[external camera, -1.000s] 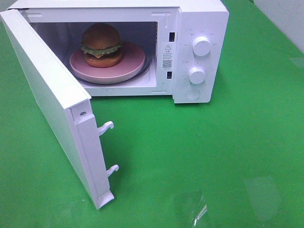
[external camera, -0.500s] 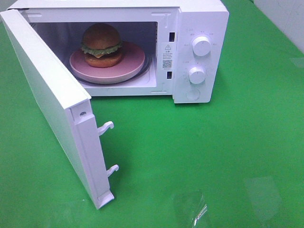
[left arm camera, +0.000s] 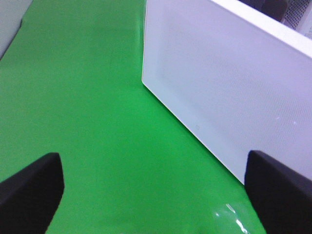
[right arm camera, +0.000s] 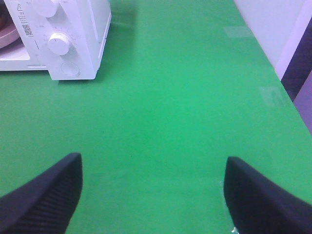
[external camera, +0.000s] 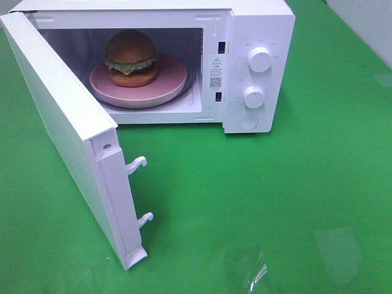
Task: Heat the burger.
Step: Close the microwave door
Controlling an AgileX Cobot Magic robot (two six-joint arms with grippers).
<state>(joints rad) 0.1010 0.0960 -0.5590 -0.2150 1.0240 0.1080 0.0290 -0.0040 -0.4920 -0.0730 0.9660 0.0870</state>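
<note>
The burger (external camera: 130, 58), brown bun over green lettuce and yellow cheese, sits on a round pink plate (external camera: 168, 82) inside the white microwave (external camera: 260, 24). The microwave's door (external camera: 55, 116) stands swung wide open toward the front left, its two latch hooks (external camera: 138, 164) showing. Neither gripper shows in the exterior high view. In the left wrist view my left gripper (left arm camera: 153, 195) is open over the green cloth, facing the door's outer face (left arm camera: 234, 87). In the right wrist view my right gripper (right arm camera: 153, 195) is open, well in front of the control panel (right arm camera: 83, 29).
Two white knobs (external camera: 260, 59) (external camera: 253, 97) and a round button (external camera: 248, 122) sit on the microwave's right panel. Green cloth (external camera: 275, 196) covers the table. The table's right edge (right arm camera: 292, 92) runs beside a pale wall. A glossy glare patch (external camera: 251, 269) lies near the front.
</note>
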